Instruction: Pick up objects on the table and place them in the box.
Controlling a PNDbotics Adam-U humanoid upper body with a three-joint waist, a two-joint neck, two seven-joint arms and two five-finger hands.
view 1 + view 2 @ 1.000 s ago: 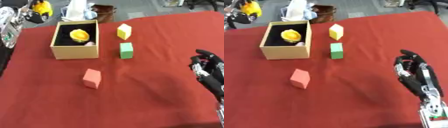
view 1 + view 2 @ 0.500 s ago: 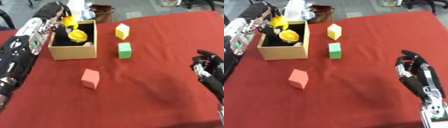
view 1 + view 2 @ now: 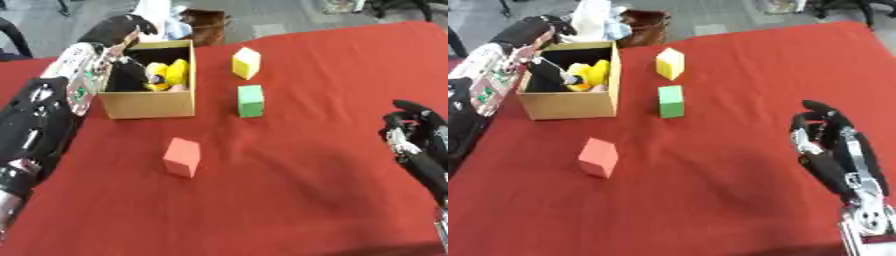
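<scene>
We are reaching our left hand (image 3: 120, 29) in from the left over the left rim of the open tan cardboard box (image 3: 150, 103), and we cannot tell how its fingers are set, while a yellow rounded object (image 3: 173, 74) is lying inside the box. On the red tablecloth (image 3: 710, 200), a yellow block (image 3: 247, 62) is sitting just right of the box's far corner, a green block (image 3: 250, 100) is standing a little nearer than it, and a salmon-pink block (image 3: 182, 156) is resting alone, nearer still, in front of the box. Our right hand (image 3: 826, 145) is idling near the right edge of the cloth, well apart from the blocks, its fingers curling loosely and gripping nothing.
</scene>
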